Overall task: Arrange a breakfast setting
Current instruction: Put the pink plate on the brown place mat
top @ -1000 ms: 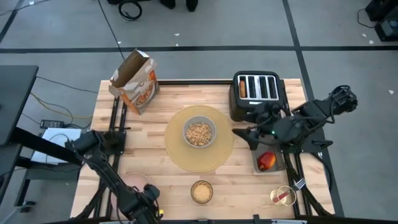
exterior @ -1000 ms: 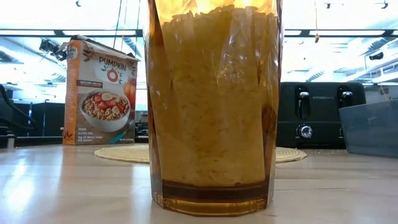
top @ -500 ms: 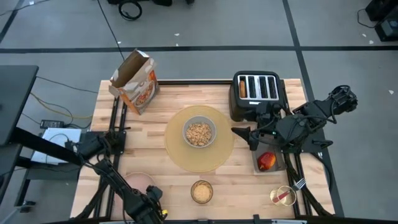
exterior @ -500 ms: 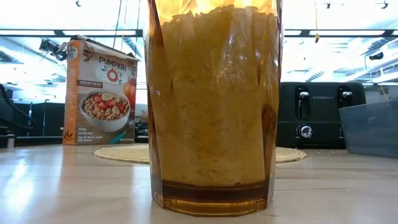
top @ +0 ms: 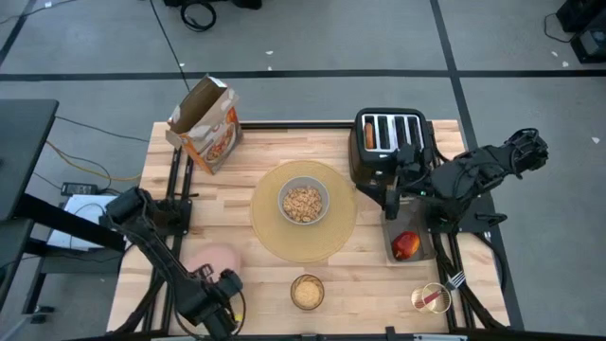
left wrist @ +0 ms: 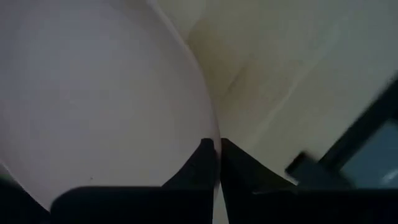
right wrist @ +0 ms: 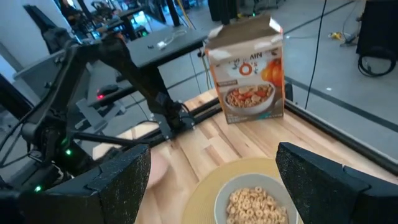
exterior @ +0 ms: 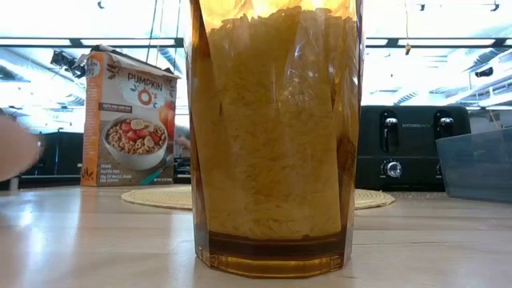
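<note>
Right in front of my low camera stands the glass point(exterior: 274, 136), full of cereal. My left gripper point(top: 220, 289) pinches the rim of the pink plate point(top: 214, 259) near the table's front left. Farther back, the bowl point(top: 303, 202) sits on the mat point(top: 270, 237). My right gripper point(top: 393, 201) waits open by the toaster point(top: 391, 142), above the apple point(top: 406, 245).

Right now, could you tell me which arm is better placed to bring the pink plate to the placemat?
Left. Its gripper is shut on the plate's rim, close to the placemat. The right gripper hangs open by the toaster, across the table.
</note>
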Controlling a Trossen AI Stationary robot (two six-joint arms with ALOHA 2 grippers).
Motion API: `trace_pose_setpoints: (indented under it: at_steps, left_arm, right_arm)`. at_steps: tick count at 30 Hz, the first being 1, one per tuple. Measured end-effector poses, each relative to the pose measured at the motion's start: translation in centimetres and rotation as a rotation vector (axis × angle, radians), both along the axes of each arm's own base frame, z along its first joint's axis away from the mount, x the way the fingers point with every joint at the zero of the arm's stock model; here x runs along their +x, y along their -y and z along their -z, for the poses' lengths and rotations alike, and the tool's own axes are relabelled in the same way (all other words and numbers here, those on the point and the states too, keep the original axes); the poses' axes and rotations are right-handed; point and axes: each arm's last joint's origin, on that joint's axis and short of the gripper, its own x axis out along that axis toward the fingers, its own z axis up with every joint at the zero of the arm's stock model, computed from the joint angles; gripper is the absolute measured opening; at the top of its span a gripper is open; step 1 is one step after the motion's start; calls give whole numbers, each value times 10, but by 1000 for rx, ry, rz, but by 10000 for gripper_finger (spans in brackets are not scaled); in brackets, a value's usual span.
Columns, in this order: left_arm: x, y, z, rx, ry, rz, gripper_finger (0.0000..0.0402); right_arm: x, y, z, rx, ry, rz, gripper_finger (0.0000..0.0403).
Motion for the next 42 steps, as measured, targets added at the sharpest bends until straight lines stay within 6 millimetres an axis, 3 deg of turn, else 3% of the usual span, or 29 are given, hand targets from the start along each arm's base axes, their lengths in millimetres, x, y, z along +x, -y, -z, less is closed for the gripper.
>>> trace_pose_setpoints:
  at_steps: [3, 8, 11, 16, 21, 32, 36, 42]
  left_arm:
    - [4, -9, -10, 51, 51, 236, 16]
    - [24, -26, -6, 156, 41, 644, 16]
    - [42, -42, -5, 180, 30, 755, 16]
    - [69, -72, -5, 194, 43, 798, 16]
    - [80, -88, -5, 191, 34, 819, 16]
    - [86, -81, 14, 138, -5, 869, 16]
    - [90, -80, 27, 160, -37, 847, 16]
    - [91, -81, 32, 183, -53, 773, 30]
  right_arm:
    - [-5, 3, -4, 0, 17, 1, 348]
    - [-9, 5, -6, -11, 23, -3, 348]
    - [-10, 6, -7, -7, 25, -11, 348]
    - [-10, 4, -7, 2, 23, -41, 348]
    - [-11, -1, -6, 44, 25, -92, 348]
    - [-15, -8, -3, 44, -6, -125, 348]
    - [-7, -12, 15, -27, -164, -159, 348]
    - [32, -16, 61, -207, -511, -281, 348]
